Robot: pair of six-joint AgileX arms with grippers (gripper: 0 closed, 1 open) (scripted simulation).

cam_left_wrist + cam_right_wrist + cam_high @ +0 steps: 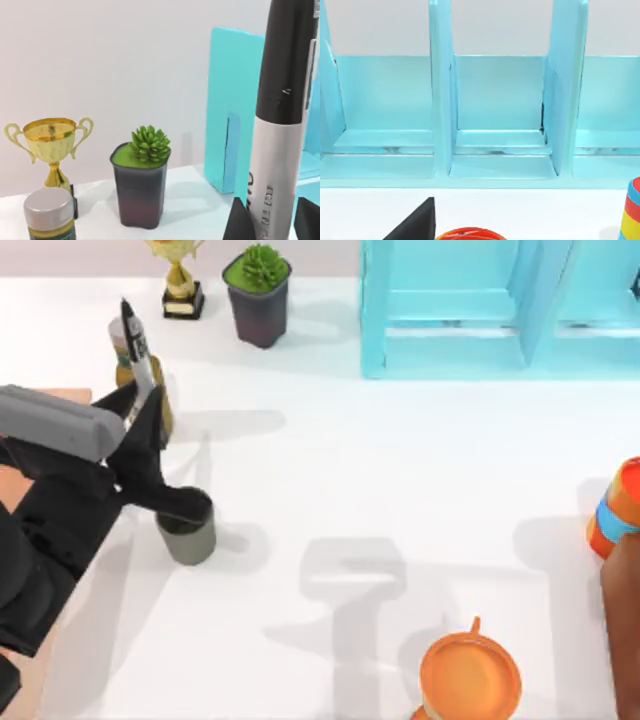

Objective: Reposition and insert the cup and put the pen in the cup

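Pen-in-cup step: left pincer (pixel 148 410) clamped on upright pen (pixel 135 350), above cup (pixel 187 528) on counter's (pixel 400 470) left. Next: centre tip over rim, lower.

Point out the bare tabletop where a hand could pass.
Widest free patch: table centre, between the cup, blue rack and orange mug. Crowded: far-left corner, where the left gripper holds the pen near the trophy and plant pot.

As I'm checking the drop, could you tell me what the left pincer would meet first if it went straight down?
Probably the cup: the left pincer holds the pen upright just beside its rim, though depth is unclear from above.
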